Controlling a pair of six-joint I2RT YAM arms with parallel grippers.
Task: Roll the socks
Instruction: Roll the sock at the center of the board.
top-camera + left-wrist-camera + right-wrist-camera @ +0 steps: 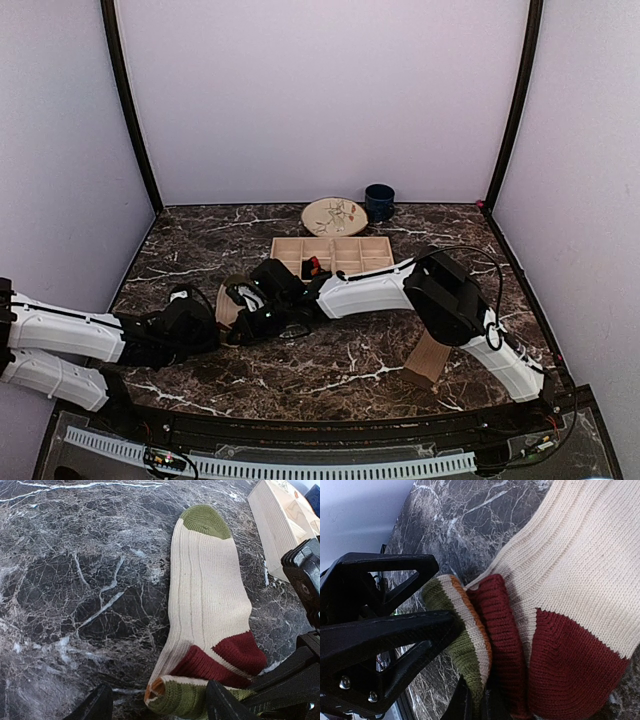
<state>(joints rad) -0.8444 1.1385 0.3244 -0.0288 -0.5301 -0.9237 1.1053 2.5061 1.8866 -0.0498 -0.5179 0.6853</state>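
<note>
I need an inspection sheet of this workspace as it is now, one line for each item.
surface: dark marble table, no spill seen.
job's things: one cream sock lying flat, cuff folded over; other socks not clearly seen.
clutter: tray, plate, mug, tan item under the right arm.
end effectors: left end effector open, astride the cuff; right end effector shut on the cuff.
cables: black cable looping on the right arm; no snag seen.
surroundings: plain walls, black posts.
</note>
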